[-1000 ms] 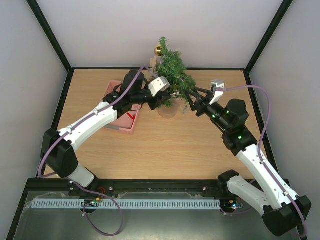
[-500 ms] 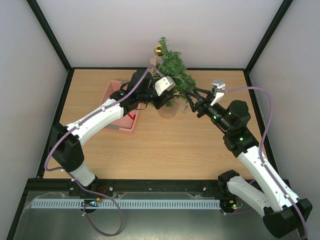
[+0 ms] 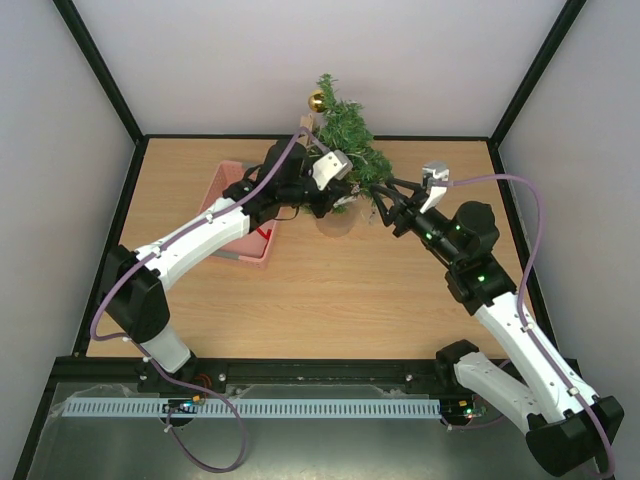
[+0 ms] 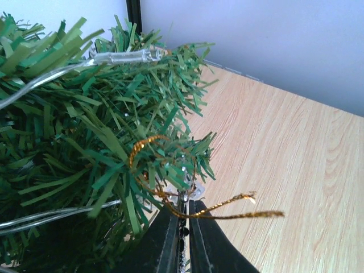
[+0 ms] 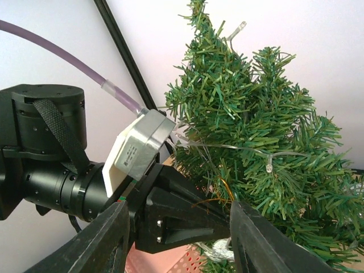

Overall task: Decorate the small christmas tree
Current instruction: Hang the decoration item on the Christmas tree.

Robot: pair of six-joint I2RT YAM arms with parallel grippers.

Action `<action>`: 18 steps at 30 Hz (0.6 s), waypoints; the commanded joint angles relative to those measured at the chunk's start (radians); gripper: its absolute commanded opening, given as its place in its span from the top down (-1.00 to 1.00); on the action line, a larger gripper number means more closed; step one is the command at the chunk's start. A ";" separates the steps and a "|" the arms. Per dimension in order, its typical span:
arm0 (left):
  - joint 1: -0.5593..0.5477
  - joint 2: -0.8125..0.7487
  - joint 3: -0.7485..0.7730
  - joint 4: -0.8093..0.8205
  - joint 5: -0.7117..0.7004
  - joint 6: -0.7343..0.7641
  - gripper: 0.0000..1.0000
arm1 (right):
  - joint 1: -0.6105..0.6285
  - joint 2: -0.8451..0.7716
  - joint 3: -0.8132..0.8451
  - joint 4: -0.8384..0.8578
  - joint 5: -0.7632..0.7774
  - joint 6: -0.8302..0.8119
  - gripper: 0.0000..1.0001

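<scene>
Closest to the arm bases is bare wooden table (image 3: pixel 330 300). Out over it, the right claw (image 3: pixel 382 208) hangs wide, its two fingers (image 5: pixel 108 239) well apart and gripping nothing. Just past its tips are the right-hand branches of the small christmas tree (image 3: pixel 350 140).

The left claw (image 4: pixel 183 213) reaches in from the opposite side and points toward the right claw. Its black fingers are pressed narrow together and pinch a silvery glittering ornament at their tips, its thin gold cord (image 4: pixel 170 199) loose just above them. From there one end of the cord sticks out to the right over the table. The other end does too, and the cord's loop rises in front of a branch just above the claw. Just under this claw, in the right wrist view, hangs the small silvery glittering ornament.

The tree stands on the table between the two claws and just beyond them. Its pale round base (image 3: pixel 335 222) is right below the left claw's tips. A clear light string (image 4: pixel 128 56) runs through the needles above that claw.

To the left of the left claw, partly under its forearm, a pink tray (image 3: pixel 222 180) rests on the table. It holds something red (image 3: pixel 263 232).

Farthest out, beyond both claws, a gold ball (image 3: pixel 316 100) hangs beside the treetop against the pale back wall (image 3: pixel 330 50).
</scene>
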 commanded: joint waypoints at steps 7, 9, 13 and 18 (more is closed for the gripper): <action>-0.005 0.013 0.010 0.066 0.029 -0.086 0.69 | -0.002 -0.018 -0.012 0.007 0.001 0.000 0.05; -0.005 0.008 0.005 0.060 0.023 -0.084 0.67 | -0.002 -0.019 -0.011 0.006 0.001 -0.002 0.05; -0.004 -0.024 -0.015 0.054 0.014 -0.083 0.55 | -0.002 -0.021 -0.019 0.004 0.002 -0.002 0.05; -0.005 -0.091 -0.037 0.037 0.002 -0.088 0.32 | -0.002 -0.031 -0.046 -0.018 0.008 0.007 -0.14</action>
